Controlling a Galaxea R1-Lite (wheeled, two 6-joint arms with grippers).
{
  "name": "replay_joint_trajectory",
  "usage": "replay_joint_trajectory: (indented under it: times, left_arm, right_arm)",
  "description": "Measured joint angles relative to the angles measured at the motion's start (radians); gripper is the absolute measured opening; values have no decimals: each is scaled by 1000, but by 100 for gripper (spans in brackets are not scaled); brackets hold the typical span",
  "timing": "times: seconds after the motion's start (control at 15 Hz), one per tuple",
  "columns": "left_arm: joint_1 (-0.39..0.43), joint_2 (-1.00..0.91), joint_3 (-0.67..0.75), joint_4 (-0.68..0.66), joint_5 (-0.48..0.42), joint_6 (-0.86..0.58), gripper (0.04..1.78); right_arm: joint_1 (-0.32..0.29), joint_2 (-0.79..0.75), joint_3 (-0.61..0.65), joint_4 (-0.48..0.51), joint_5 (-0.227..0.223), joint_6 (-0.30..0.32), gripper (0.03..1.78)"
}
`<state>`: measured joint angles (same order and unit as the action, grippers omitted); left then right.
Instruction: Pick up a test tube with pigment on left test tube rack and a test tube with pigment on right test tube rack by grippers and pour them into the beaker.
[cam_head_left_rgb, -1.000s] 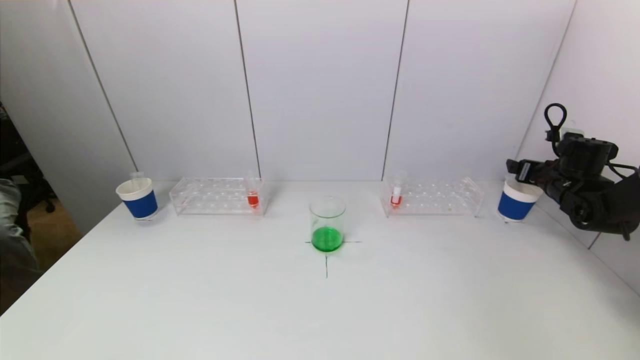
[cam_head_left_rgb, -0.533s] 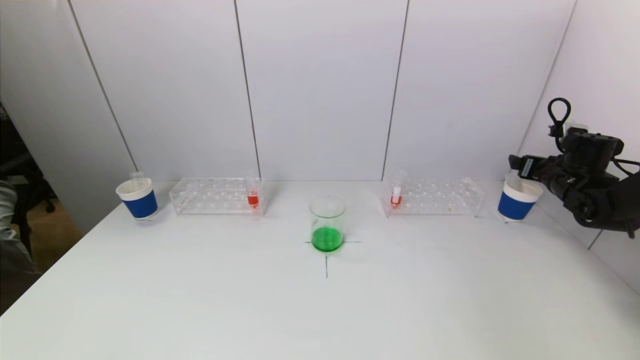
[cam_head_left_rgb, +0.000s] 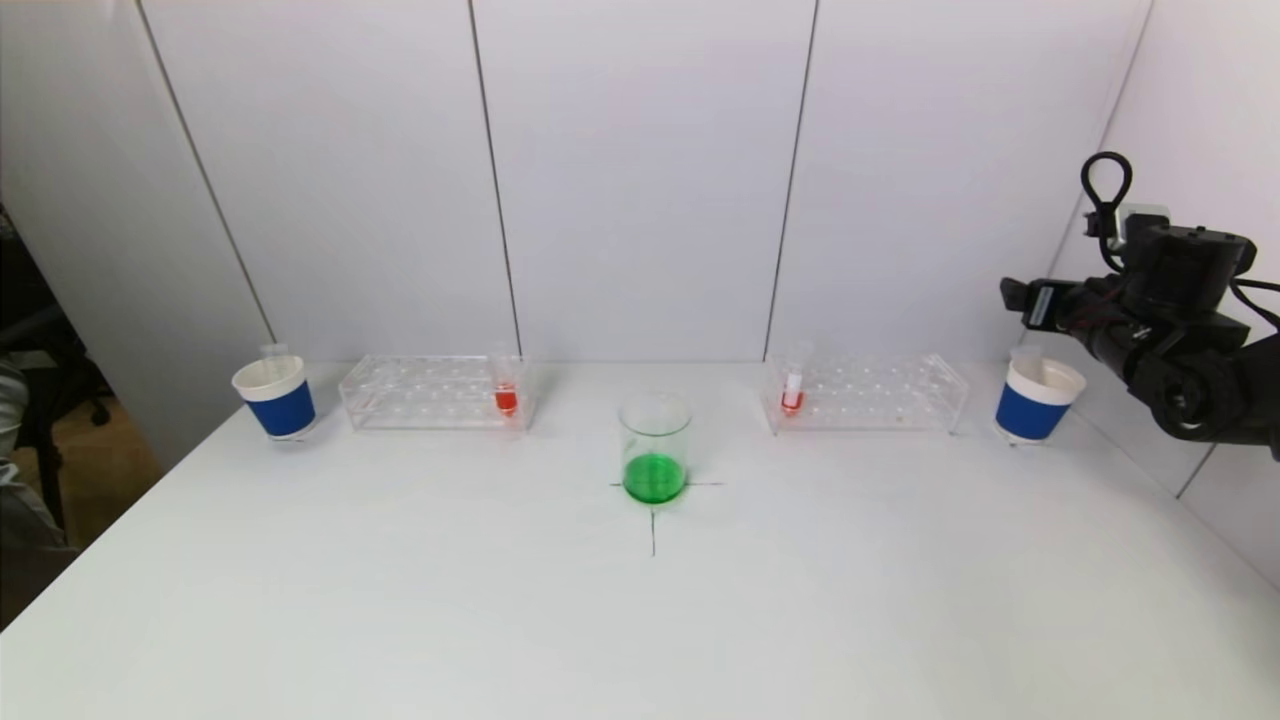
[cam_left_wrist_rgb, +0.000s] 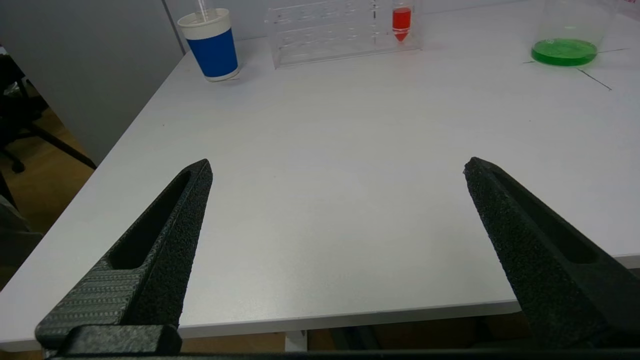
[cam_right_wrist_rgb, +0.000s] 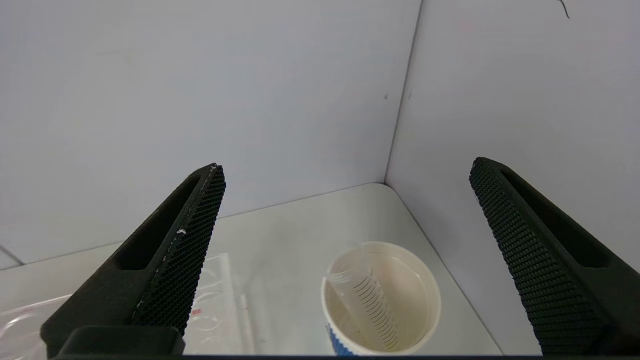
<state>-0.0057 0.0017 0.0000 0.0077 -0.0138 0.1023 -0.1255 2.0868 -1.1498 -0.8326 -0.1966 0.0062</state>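
Note:
A glass beaker (cam_head_left_rgb: 655, 448) holding green liquid stands mid-table. The left clear rack (cam_head_left_rgb: 435, 392) holds a tube with red pigment (cam_head_left_rgb: 506, 396); both also show in the left wrist view, the rack (cam_left_wrist_rgb: 345, 31) and the tube (cam_left_wrist_rgb: 401, 21). The right clear rack (cam_head_left_rgb: 865, 393) holds a tube with red pigment (cam_head_left_rgb: 792, 395). My right gripper (cam_right_wrist_rgb: 347, 172) is open and empty, raised above the right blue cup (cam_head_left_rgb: 1036, 400). My left gripper (cam_left_wrist_rgb: 337, 167) is open and empty, raised over the table's near edge, out of the head view.
The right blue-and-white paper cup (cam_right_wrist_rgb: 382, 300) holds an empty graduated tube (cam_right_wrist_rgb: 367, 297). A second blue cup (cam_head_left_rgb: 276, 396) with an empty tube stands at the far left. White wall panels close the back and right side. A black cross marks the table under the beaker.
My right arm has risen above the right cup and drawn slightly back toward the middle. The tubes, racks and beaker have not moved.

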Motion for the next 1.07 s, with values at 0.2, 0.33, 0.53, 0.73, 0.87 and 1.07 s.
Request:
replay_joint_trajectory:
  times: [0.2, 0.33, 0.53, 0.73, 0.87, 1.07]
  left_arm:
    - [0, 0, 0, 0, 0, 0, 176]
    - [0, 0, 0, 0, 0, 0, 176]
    - [0, 0, 0, 0, 0, 0, 176]
    - [0, 0, 0, 0, 0, 0, 176]
    - [0, 0, 0, 0, 0, 0, 176]
    - [0, 0, 0, 0, 0, 0, 176]
  right_arm:
    - [58, -102, 84, 2, -12, -15, 178]
    - [87, -187, 158, 4, -14, -29, 178]
    - [122, -345, 304, 4, -14, -45, 178]
    - [154, -522, 455, 6, -14, -60, 178]
    - [178, -652, 569, 13, -14, -66, 177]
    - [199, -839, 732, 33, -22, -73, 178]
